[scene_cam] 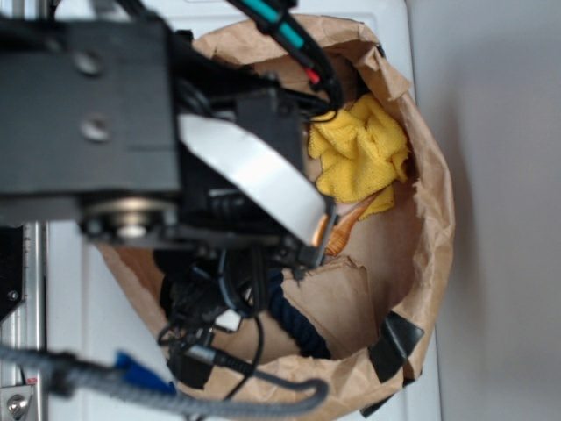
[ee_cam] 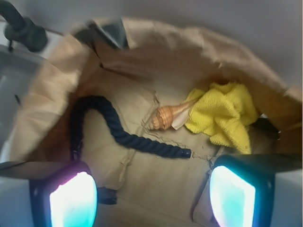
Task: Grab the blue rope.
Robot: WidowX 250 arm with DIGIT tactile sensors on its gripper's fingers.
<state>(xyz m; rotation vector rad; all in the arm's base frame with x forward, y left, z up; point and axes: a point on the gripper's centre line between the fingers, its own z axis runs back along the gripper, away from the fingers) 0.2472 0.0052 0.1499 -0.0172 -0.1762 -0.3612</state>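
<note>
The blue rope (ee_cam: 125,136) is a dark navy twisted rope. It lies curved on the floor of a brown paper bag (ee_cam: 156,189), its capped end (ee_cam: 186,153) pointing right. In the exterior view a stretch of the rope (scene_cam: 298,320) shows under the arm. My gripper (ee_cam: 151,198) is open and empty. It hangs above the bag's floor, nearer the camera than the rope, with its two glowing pads (ee_cam: 73,201) wide apart. It does not touch the rope.
A crumpled yellow cloth (ee_cam: 222,116) lies at the bag's right side, also seen in the exterior view (scene_cam: 361,158). An orange shell (ee_cam: 166,117) lies between rope and cloth. The bag's paper walls (scene_cam: 434,219) ring everything. Black cables (scene_cam: 210,316) hang from the arm.
</note>
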